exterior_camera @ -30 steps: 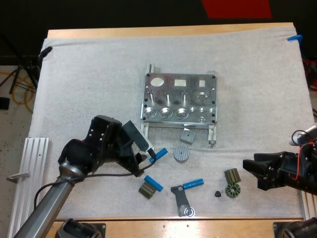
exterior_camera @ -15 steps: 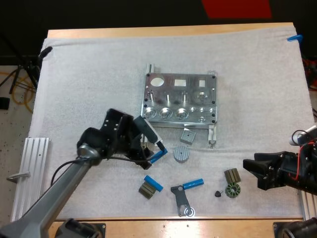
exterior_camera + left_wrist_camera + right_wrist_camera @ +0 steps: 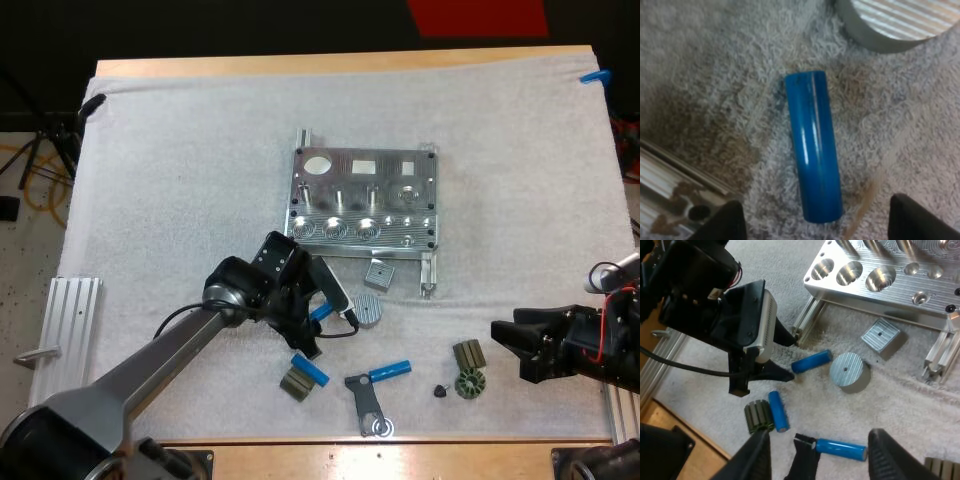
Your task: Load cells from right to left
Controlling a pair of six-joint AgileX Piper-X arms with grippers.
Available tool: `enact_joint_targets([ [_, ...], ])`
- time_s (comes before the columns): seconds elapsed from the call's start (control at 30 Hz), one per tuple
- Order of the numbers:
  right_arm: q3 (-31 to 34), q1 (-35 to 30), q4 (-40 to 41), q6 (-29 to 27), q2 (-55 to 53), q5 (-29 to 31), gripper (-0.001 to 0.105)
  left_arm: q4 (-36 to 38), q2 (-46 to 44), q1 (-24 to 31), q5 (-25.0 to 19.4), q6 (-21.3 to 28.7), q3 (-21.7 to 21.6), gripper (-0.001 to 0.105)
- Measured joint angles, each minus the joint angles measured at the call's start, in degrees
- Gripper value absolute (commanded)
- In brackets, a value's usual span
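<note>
The left arm reaches in a long diagonal across the mat (image 3: 180,160) toward the fixture (image 3: 363,212). Its wrist is bent down, so the left gripper (image 3: 325,320) points at the mat just off the fixture's near left corner. Its two fingers stand wide apart and hold nothing. A blue cylinder (image 3: 321,311) lies flat on the mat between them, touched by neither.

The left wrist view looks straight down on that blue cylinder (image 3: 815,160). One black finger (image 3: 722,222) is at one side and the other well clear at the opposite side. The fixture's leg (image 3: 665,175) is by the first finger, and a round disc (image 3: 895,22) sits just past the cylinder's far end.

In the right wrist view the left gripper (image 3: 791,358) straddles the end of the blue cylinder (image 3: 811,361) that points away from the disc (image 3: 850,372), all close to the fixture (image 3: 880,280) on its near side.

The right arm is held high, well off the fixture's near right corner, with the right gripper (image 3: 497,343) aimed back toward the fixture's near side. Its own view shows the right gripper (image 3: 819,435) spread open — fingers apart, gripping nothing.

Farther out on the fixture's near side lie two more cylinders:
- a second cylinder (image 3: 310,370) lies against a dark ribbed part (image 3: 294,383);
- a third cylinder (image 3: 390,370) touches a dark handle (image 3: 365,400).

A small square block (image 3: 378,273) sits just beside the fixture's near edge.
</note>
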Motion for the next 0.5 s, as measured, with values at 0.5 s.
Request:
enact_joint_targets([
  [0.5,0.0,0.0,-2.2,0.0,0.0,0.7,0.044,-3.9,5.1,0.0,1.9,-1.1,0.0,0.059],
])
